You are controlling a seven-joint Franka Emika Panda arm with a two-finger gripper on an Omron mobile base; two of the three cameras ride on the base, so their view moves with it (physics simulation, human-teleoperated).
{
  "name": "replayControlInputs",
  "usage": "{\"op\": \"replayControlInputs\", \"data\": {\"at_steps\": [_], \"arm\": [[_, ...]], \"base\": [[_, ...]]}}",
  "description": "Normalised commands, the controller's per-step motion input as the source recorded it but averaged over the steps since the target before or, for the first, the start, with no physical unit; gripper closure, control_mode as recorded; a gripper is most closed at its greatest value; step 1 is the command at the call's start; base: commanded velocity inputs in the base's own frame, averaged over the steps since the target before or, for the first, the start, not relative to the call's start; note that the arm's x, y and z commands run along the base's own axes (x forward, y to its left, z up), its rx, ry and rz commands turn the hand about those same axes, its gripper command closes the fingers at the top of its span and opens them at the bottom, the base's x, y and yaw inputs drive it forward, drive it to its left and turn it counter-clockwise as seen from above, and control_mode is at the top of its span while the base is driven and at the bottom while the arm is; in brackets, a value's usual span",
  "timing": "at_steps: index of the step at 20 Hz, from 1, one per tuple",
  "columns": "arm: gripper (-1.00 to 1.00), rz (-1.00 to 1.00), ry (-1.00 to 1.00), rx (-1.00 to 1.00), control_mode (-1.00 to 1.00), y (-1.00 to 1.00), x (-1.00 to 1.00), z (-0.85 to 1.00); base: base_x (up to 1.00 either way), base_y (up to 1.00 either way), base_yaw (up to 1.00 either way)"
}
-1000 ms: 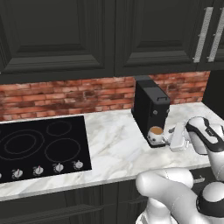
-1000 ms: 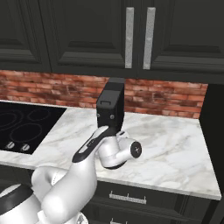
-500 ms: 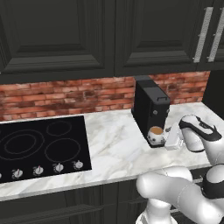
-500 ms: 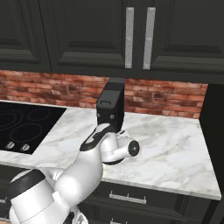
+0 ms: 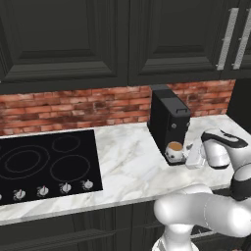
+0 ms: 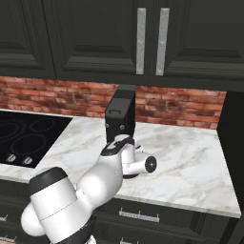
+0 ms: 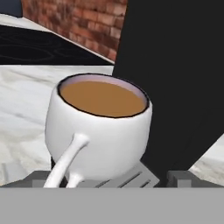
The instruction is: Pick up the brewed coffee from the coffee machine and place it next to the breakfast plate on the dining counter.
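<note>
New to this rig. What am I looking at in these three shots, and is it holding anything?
It is a rendered kitchen with a white robot arm on a drivable base. Two cameras ride behind the arm, left and right; the third sits on the hand, looking along the gripper.

On the marble counter stands a black coffee machine beside a black cooktop. A white mug of coffee sits under the machine's overhang, handle toward the hand camera.

The gripper is beside the mug, jaws wide open. Nothing is held yet.
</note>
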Motion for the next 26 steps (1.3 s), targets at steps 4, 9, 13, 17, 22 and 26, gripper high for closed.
{"op": "replayControlInputs", "data": {"at_steps": [4, 9, 13, 17, 22, 26], "arm": [[1.00, 0.00, 0.00, 0.00, -1.00, 0.01, 0.20, -0.14], [1.00, 0.00, 0.00, 0.00, -1.00, 0.12, 0.13, -0.02], [1.00, 0.00, 0.00, 0.00, -1.00, 0.05, 0.02, 0.00], [1.00, 0.00, -0.01, 0.00, -1.00, 0.04, 0.02, 0.00], [1.00, 0.03, -0.11, -0.03, -1.00, 0.29, -0.22, 0.10], [1.00, 0.07, -0.11, -0.06, -1.00, 0.36, -0.32, 0.28]], "base": [[0.00, 0.00, 0.00], [0.00, 0.00, 0.00], [0.00, 0.00, 0.00], [0.00, 0.00, 0.00], [0.00, 0.00, 0.00], [0.00, 0.00, 0.00]]}}
